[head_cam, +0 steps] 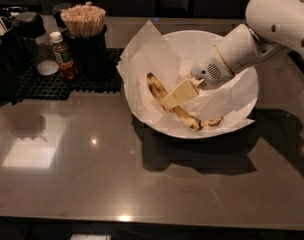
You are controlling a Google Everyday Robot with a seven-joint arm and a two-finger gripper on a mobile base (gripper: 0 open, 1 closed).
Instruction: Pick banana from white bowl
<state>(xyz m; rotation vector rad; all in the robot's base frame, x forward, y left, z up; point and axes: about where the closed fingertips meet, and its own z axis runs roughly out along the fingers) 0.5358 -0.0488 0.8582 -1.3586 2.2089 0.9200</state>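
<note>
The white bowl [197,40], lined with crinkled white paper, stands on the dark counter right of centre. The banana [155,87], slim, yellow with brown spots, lies in it, running from the upper left to the lower right near the front rim. My gripper [174,97] reaches in from the right on a white arm [272,19]. It sits low in the bowl, right over the banana's middle and hiding that part. Both banana ends show on either side of it.
A black cup of wooden sticks [84,24] and a small brown bottle [63,58] stand on a black mat [67,83] left of the bowl. Dark containers [9,44] fill the far left. The glossy counter [117,184] stretches toward the front.
</note>
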